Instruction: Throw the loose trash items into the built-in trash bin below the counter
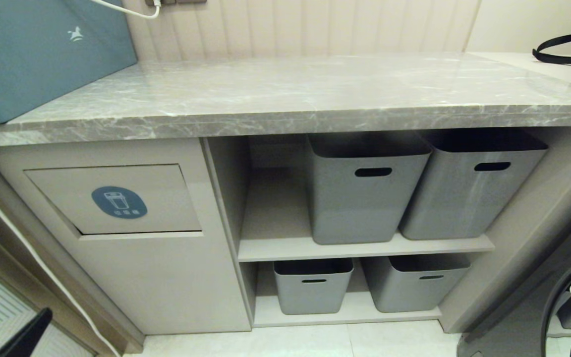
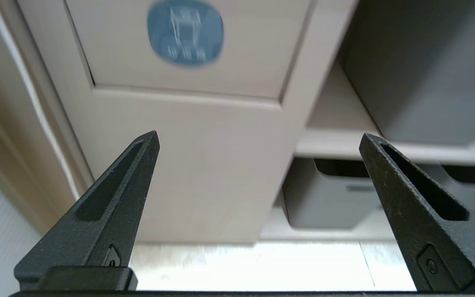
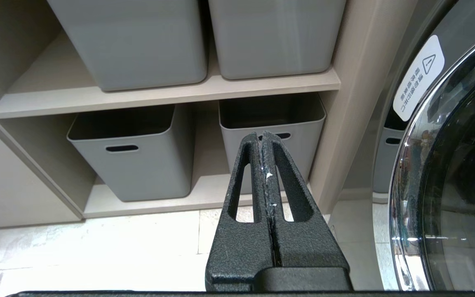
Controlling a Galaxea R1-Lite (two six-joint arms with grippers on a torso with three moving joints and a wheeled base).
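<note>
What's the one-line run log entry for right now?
left gripper: open, empty, low before bin flap | right gripper: shut, parked near lower tubs | flap: closed | counter: no scraps visible

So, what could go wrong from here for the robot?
The counter shows no scraps, and the flap looks closed, so the outcome cannot be checked here. The left gripper hangs open and empty low before the cabinet; it might bump the front. The white cable beside it might snag.
</note>
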